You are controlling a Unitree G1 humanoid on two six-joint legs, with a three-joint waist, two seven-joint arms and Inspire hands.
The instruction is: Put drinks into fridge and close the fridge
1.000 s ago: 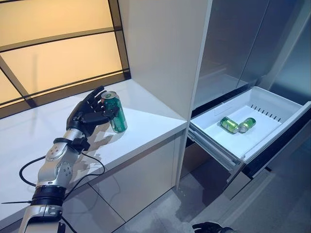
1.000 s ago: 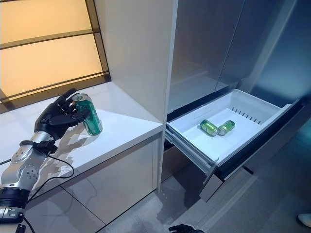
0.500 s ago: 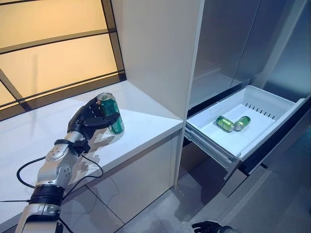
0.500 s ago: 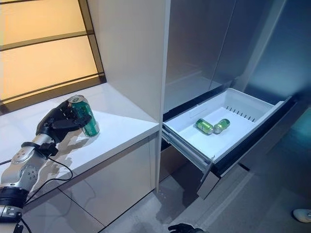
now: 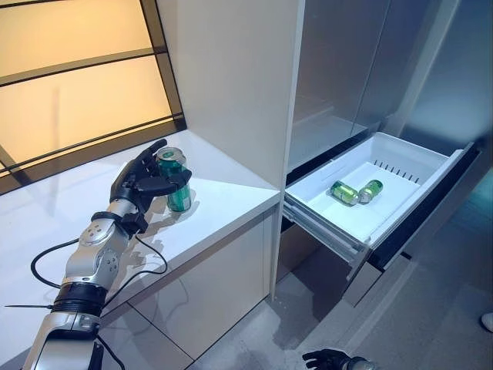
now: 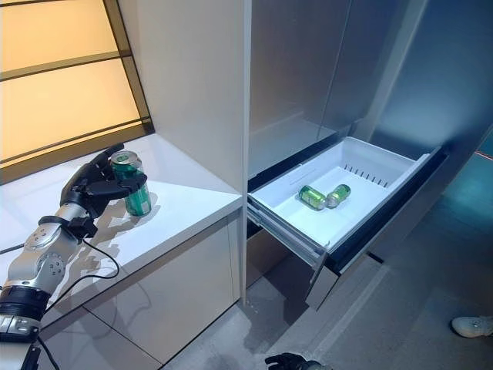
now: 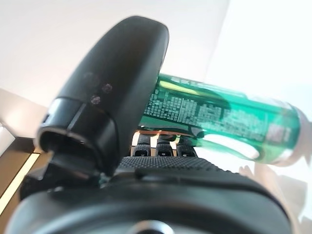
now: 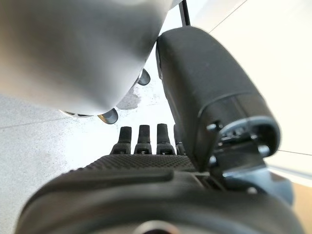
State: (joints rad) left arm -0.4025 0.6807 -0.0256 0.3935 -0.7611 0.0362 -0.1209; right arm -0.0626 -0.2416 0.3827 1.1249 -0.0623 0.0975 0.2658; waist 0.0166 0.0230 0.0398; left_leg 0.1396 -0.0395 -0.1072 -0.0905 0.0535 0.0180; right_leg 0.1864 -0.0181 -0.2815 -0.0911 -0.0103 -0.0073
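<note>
A green drink can (image 5: 177, 185) stands upright on the white counter (image 5: 223, 204), near its middle. My left hand (image 5: 139, 181) is open round the can: the thumb (image 7: 122, 87) lies across its front and the fingers sit behind it. The can (image 7: 229, 122) fills the left wrist view past the thumb. To the right, the fridge's white drawer (image 5: 370, 223) is pulled out. Two more green cans (image 5: 343, 192) (image 5: 370, 190) lie on their sides in it. My right hand (image 5: 330, 358) hangs low by the floor, fingers relaxed and holding nothing.
A tall white panel (image 5: 231, 77) separates the counter from the fridge front (image 5: 347, 69). A lit window (image 5: 69, 77) backs the counter. The open drawer juts out over the grey floor (image 5: 262, 339). A person's shoe (image 6: 471, 325) shows at the far right.
The camera has swung right, shifting the scene leftwards. My left hand's spread fingers have stayed open round the can, which still stands on the counter.
</note>
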